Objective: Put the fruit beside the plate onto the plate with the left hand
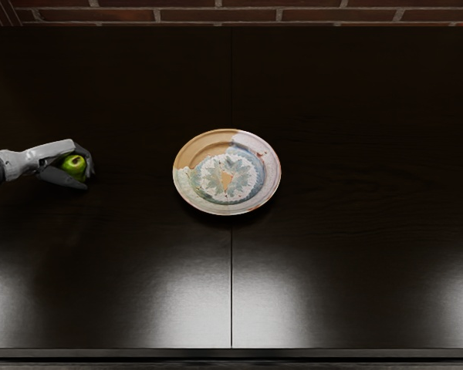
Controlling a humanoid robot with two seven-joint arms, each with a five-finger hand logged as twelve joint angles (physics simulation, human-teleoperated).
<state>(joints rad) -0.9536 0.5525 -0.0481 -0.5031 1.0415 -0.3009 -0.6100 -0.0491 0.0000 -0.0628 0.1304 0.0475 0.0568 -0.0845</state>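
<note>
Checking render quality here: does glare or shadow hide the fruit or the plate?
Head view: pale glare patches lie on the table's near part, away from both; the plate is sharp, evenly lit; the green fruit shows bright, partly covered by the left hand.

Small round glossy green apple point(74, 163) far left, at 9 o'clock of plate, well apart, gripped in left hand point(55, 163). Round glazed ceramic plate point(208, 143), cream-blue star pattern, flat, bare, mid-tabletop point(355, 254).

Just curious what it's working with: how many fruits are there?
1. A green apple at the far left, gripped in the left hand, apart from the plate. None seems hidden.
</note>
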